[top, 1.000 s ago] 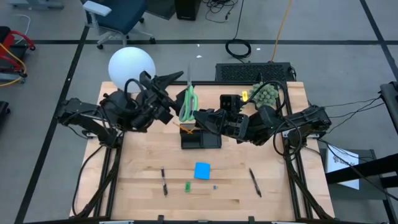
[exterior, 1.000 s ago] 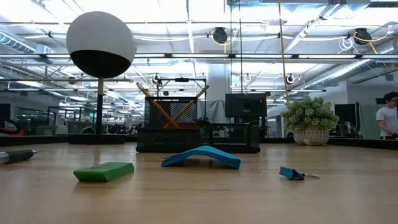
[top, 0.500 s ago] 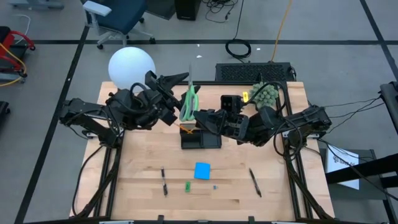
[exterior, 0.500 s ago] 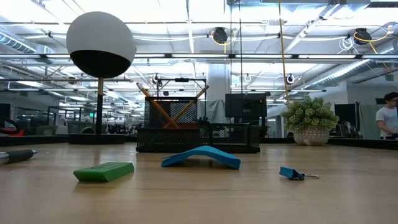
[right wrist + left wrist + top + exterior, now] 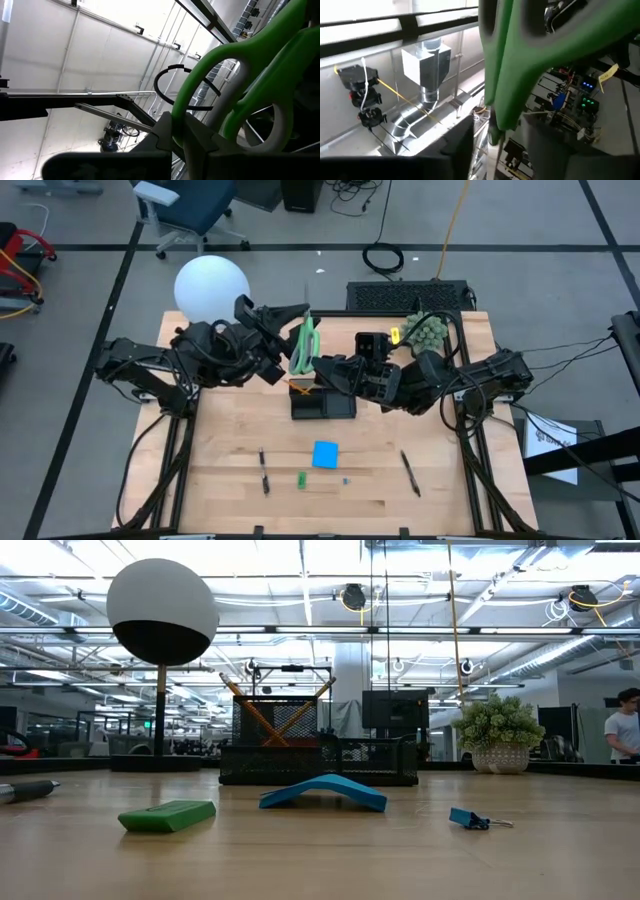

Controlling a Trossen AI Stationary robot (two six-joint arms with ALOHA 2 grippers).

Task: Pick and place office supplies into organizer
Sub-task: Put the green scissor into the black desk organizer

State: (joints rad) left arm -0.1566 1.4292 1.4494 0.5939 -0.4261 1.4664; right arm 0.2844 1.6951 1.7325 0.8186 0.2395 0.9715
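Note:
The green-handled scissors (image 5: 303, 343) are held in the air above the black organizer (image 5: 322, 402), blades (image 5: 305, 298) toward the far edge. My right gripper (image 5: 318, 366) is shut on their handle end. My left gripper (image 5: 297, 312) is open beside the blades. In the left wrist view its dark fingers (image 5: 454, 150) stand on either side of the scissors (image 5: 520, 60); I cannot tell if they touch. A blue note pad (image 5: 325, 454), a tiny green piece (image 5: 301, 479) and two black pens (image 5: 263, 471) (image 5: 410, 473) lie on the table. Orange pencils (image 5: 275, 712) stand in the organizer (image 5: 320, 765). My right gripper holds the scissors by their green finger loops (image 5: 200, 90), coming from the table's right side. Its own fingers hide the exact place of contact. The scissors are lifted clear of the organizer, with the handles nearer and the blades farther.
A lamp with a white ball (image 5: 211, 288) stands at the far left, and a fuzzy green plant ball (image 5: 425, 332) at the far right. A small blue clip (image 5: 470, 818) lies near the note pad (image 5: 323, 790). A person (image 5: 625, 730) stands in the room behind.
My left gripper has gone toward the table's right edge, closing in on the scissors' blades. The scissors and my right gripper have stayed where they were.

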